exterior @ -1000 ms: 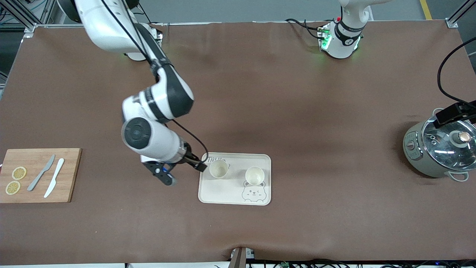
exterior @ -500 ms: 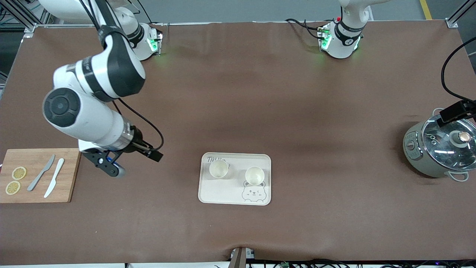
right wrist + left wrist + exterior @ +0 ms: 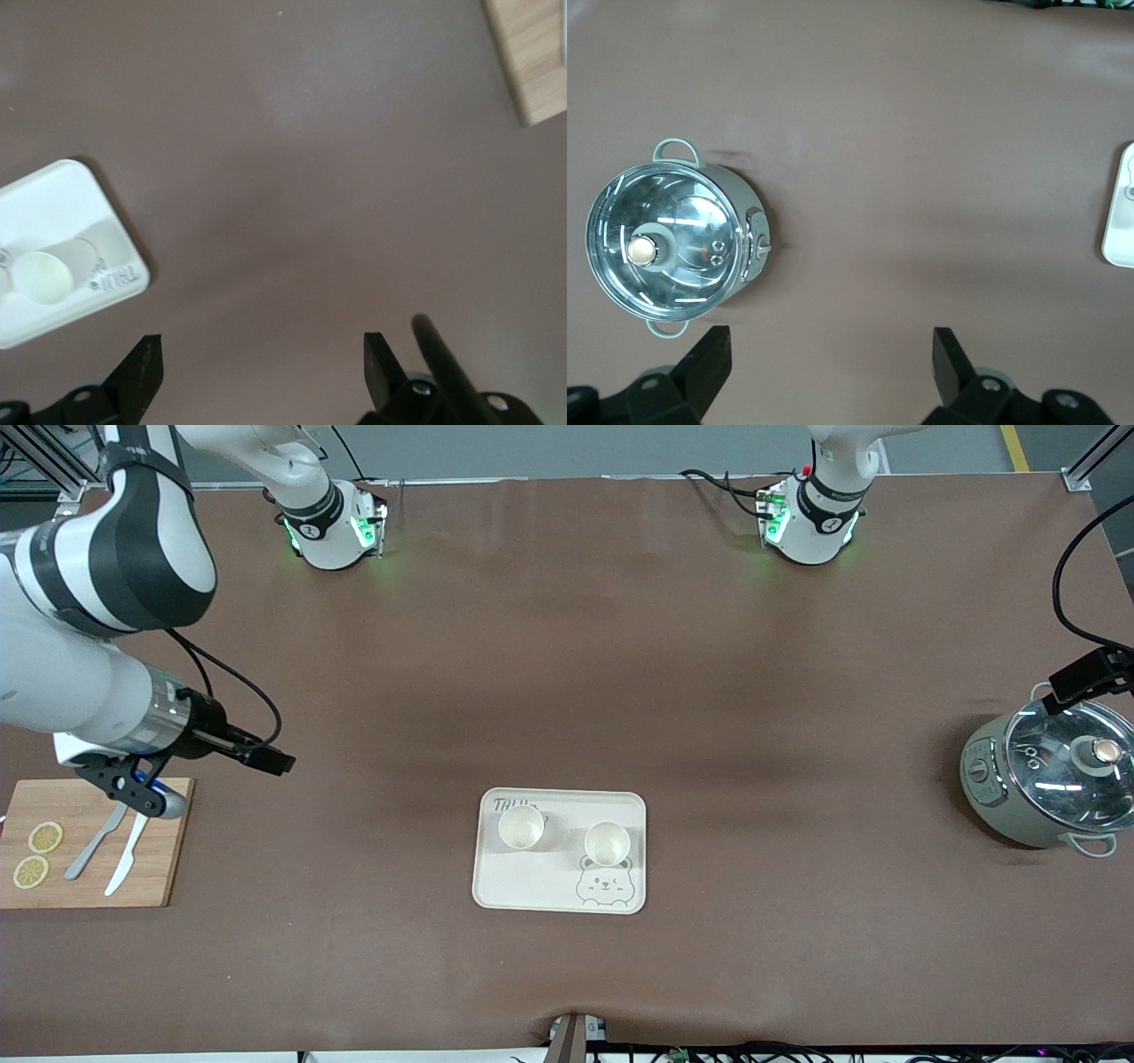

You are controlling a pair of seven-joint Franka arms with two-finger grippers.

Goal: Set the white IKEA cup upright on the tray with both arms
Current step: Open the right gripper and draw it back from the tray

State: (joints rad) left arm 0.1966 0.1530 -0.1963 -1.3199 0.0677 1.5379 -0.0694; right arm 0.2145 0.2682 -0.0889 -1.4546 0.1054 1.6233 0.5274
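- Lower edge of the front view: a bare band of brown table covering (image 3: 567, 974) spans the whole width, with a small fixture (image 3: 571, 1036) at the table's edge at bottom centre.
- Lower centre: the tray (image 3: 523, 890) lies flat, well apart from every other object. Two white cups stand upright on it, mouths up: one cup (image 3: 521, 826) by the lettering at the tray's upper corner, the second cup (image 3: 607, 843) just above the bear face (image 3: 603, 886). The two stand near each other but apart.
- Lower left of the frame: a wooden cutting board (image 3: 168, 868) carries two lemon slices (image 3: 45, 837), a grey knife (image 3: 96, 840) and a white knife (image 3: 129, 861).
- Above the board's upper corner: the right gripper (image 3: 261, 354) hangs over the board's edge and the table beside it, jaws spread wide and holding nothing.
- Right edge, mid-height: a grey-green pot (image 3: 1045, 784) with a glass lid sits on the table. The left gripper (image 3: 830, 356) hangs high near the pot, jaws wide apart and empty; only its black fingers show in the front view.
- Centre and upper frame: an open expanse of brown covering runs between tray, board and pot.
- Top edge: the right arm's base (image 3: 326, 522) stands at upper left, the left arm's base (image 3: 811, 514) at upper right.
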